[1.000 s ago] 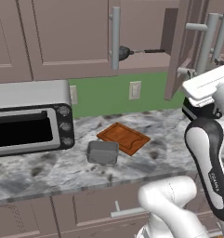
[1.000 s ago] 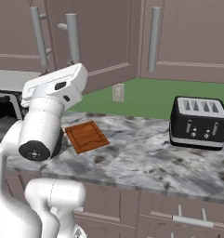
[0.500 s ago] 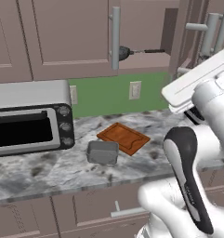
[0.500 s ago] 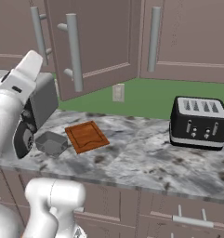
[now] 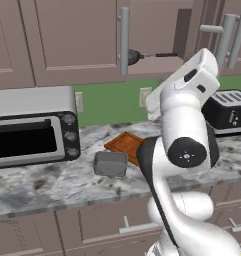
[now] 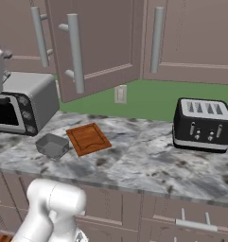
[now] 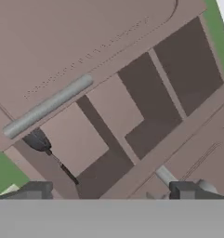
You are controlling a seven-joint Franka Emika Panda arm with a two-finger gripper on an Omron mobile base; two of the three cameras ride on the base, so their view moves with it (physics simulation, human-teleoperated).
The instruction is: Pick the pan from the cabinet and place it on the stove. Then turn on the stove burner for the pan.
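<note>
Seeing end effector (image 7: 111, 190): jaws wide, empty, we judge.
Risk: pan (image 7: 38, 141), ahead-left in cabinet (image 7: 132, 116), handle easily missed.

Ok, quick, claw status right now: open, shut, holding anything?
Claw: open, jaws wide apart, holding nothing; it faces the open cabinet, with the pan off to one side, untouched.

The white arm (image 5: 178, 150) is rising tall from the base, elbow bending, hand tilting upward, and the gripper (image 7: 111, 190) is holding its jaws spread wide, gripping nothing.
</note>
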